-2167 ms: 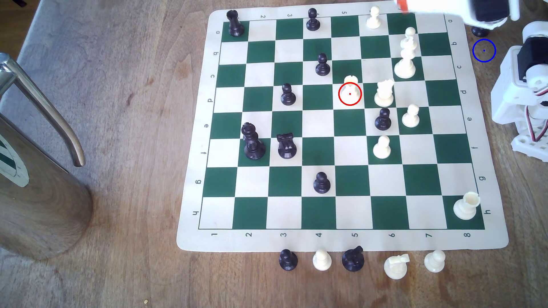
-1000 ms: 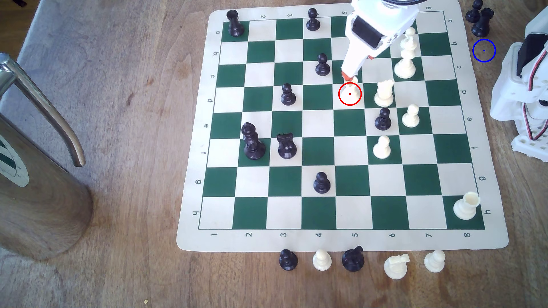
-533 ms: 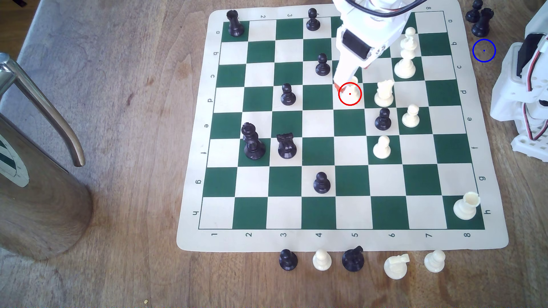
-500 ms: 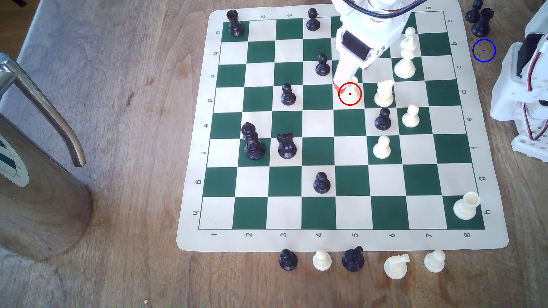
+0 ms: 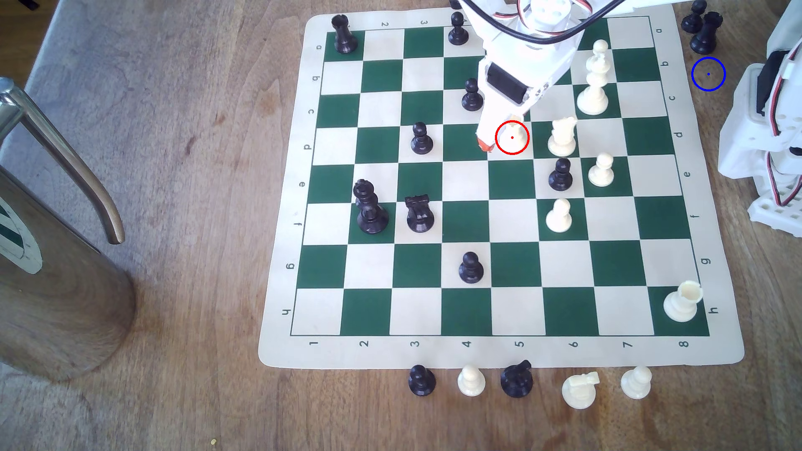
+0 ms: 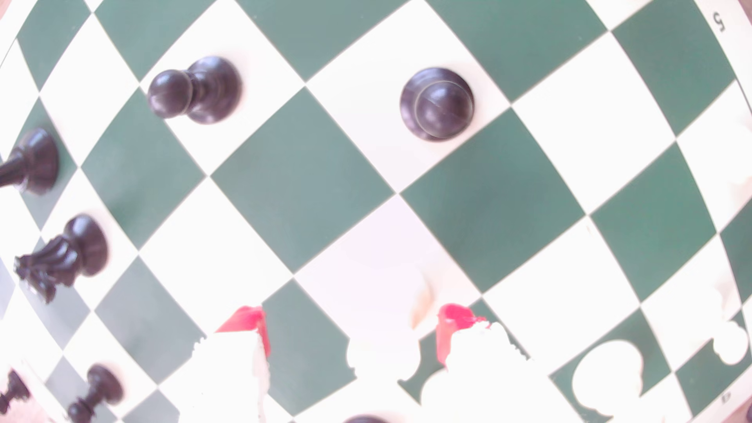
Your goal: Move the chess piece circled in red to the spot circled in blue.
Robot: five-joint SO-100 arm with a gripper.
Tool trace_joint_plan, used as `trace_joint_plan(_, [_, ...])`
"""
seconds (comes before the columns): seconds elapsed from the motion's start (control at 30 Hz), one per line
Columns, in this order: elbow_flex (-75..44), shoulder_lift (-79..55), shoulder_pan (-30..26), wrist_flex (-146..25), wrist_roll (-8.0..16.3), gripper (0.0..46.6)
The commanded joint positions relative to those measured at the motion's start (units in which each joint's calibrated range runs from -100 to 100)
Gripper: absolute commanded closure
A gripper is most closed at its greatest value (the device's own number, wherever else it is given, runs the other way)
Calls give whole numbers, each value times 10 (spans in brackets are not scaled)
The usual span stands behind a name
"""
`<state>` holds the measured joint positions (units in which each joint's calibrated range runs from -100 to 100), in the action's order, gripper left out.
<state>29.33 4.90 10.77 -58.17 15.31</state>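
Brown wood-grain bench [image 5: 195,130] carries green-and-cream roll-up chess mat [image 5: 499,353]. White printed arm is reached in over mat's far edge. Red-tipped white end effector [image 6: 352,331] is spread apart, nothing clamped; short cream-white plastic rook [image 5: 513,130] is seen between its tips in wrist view, pale and washed out there. Rook not yet gripped or lifted: stands upright on its square inside red ring. Blue-ringed patch of bare wood [image 5: 708,74], off mat at exterior view's right, unoccupied. Judged: approach near done; grasp, carry, placement all left.
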Motion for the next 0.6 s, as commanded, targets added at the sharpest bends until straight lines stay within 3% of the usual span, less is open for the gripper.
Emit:
trace_joint_plan(0.0, [-41,-1,8,11,0,244])
trace_joint_plan(0.2, [-39,-13,1,14,-1,250])
trace_joint_plan(0.37, [-41,-11,-4,5,-7,282])
trace_joint_plan(0.57, [-40,-11,-9,1,-6,277])
